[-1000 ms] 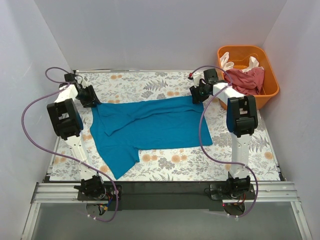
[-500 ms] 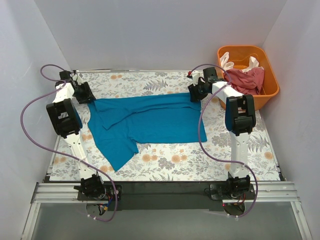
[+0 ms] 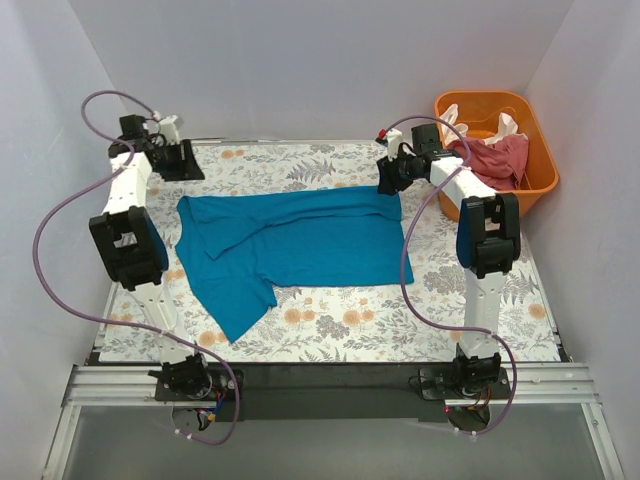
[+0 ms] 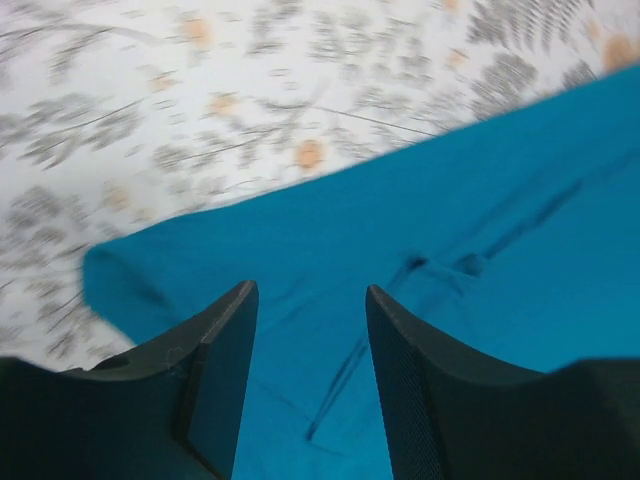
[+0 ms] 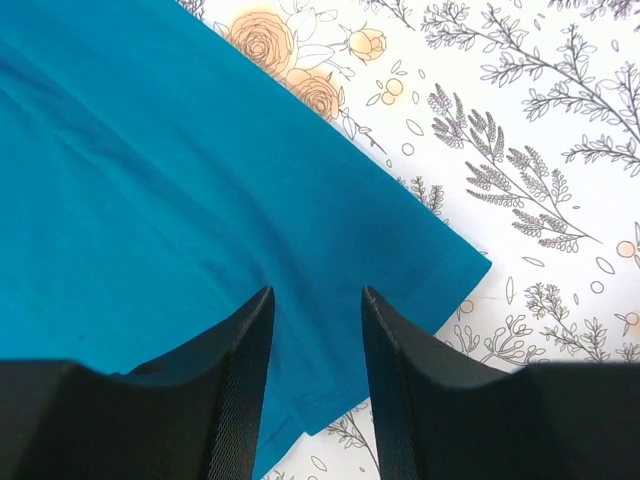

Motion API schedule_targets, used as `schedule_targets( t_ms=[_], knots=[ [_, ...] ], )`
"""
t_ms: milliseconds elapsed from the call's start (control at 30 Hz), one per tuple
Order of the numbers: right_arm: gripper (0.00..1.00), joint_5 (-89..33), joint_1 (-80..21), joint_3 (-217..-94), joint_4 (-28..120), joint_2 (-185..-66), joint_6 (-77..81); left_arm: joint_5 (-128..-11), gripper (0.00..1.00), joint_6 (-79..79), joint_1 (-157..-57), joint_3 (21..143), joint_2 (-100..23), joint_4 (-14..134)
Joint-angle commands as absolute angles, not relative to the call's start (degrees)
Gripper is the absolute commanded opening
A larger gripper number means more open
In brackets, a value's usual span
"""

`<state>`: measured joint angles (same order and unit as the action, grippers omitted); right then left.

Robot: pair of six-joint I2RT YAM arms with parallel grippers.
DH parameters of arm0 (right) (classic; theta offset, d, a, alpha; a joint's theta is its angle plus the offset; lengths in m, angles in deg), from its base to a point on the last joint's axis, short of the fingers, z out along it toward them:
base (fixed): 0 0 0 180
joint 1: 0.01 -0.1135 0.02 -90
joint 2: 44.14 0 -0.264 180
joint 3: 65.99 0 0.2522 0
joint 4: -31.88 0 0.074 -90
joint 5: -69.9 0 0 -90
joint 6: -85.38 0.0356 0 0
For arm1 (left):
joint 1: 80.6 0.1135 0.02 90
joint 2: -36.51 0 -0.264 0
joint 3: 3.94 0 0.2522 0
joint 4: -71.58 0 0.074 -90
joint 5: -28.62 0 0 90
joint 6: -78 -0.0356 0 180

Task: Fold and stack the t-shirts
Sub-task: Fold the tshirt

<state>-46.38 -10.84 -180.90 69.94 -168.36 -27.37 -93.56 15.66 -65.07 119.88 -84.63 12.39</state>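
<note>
Jaws both released, empty, by shirt [image 3: 300,240] far corners; next grip should pinch corners evenly, keeping cloth flat on tabletop [image 3: 400,330].

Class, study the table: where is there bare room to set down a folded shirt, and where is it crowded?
Bare: the near strip of table in front of the teal shirt, and the far strip behind it, between left gripper and right gripper. Crowded: the far right corner, by the tub.
</note>
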Motion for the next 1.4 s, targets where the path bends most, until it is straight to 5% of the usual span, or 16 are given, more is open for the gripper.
schedule_targets(
  t_ms=[0, 333, 900, 1367],
  knots=[
    [0.46, -47.52, -10.56, -181.97, 71.13, -168.06, -27.56, -97.50, 0.47, 5.76, -73.02, 117.93, -83.45, 6.32],
    [0.45, -47.26, -11.00, -181.53, 72.36, -169.64, -28.88, -92.68, 0.54, -5.23, -85.33, 121.90, -91.02, 1.47],
    [0.45, -45.76, -11.00, -180.04, 73.06, -170.26, -30.20, -86.43, 0.50, -14.02, -87.71, 115.91, -87.33, -2.04],
    [0.45, -44.09, -11.00, -180.65, 73.33, -171.75, -30.46, -89.94, 0.14, -12.27, -90.00, 113.18, -83.02, -7.13]
  ],
)
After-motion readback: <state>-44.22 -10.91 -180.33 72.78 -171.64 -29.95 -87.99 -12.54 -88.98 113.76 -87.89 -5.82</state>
